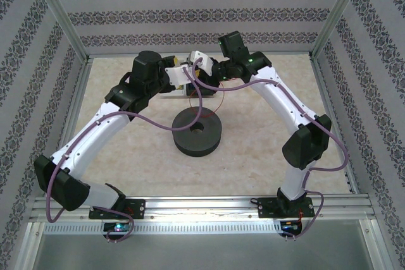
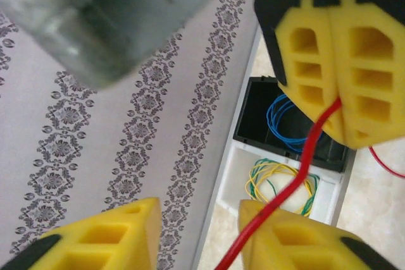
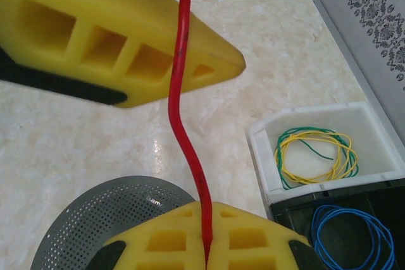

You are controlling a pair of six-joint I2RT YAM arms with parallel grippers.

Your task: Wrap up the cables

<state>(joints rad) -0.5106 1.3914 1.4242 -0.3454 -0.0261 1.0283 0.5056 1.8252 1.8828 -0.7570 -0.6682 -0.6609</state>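
The thin red wire (image 3: 183, 118) is stretched between the two grippers at the back centre of the table. My right gripper (image 3: 205, 210) is shut on it, the strand pinched in the seam of its yellow foam fingers. In the left wrist view the wire (image 2: 288, 188) lies across the right-hand finger (image 2: 304, 238) of my left gripper (image 2: 197, 214), which is partly open and closing. The strand climbs into the right gripper (image 2: 335, 93) just above. From the top camera, the left gripper (image 1: 180, 75) and right gripper (image 1: 212, 69) nearly touch, and red loops (image 1: 190, 100) hang below them.
A dark grey round perforated spool (image 1: 198, 132) sits mid-table beneath the grippers. A white tray (image 3: 380, 124) holds a yellow-green wire coil (image 3: 316, 156). Beside it a black tray (image 3: 291, 216) holds a blue coil (image 3: 348, 232). Patterned walls enclose the table.
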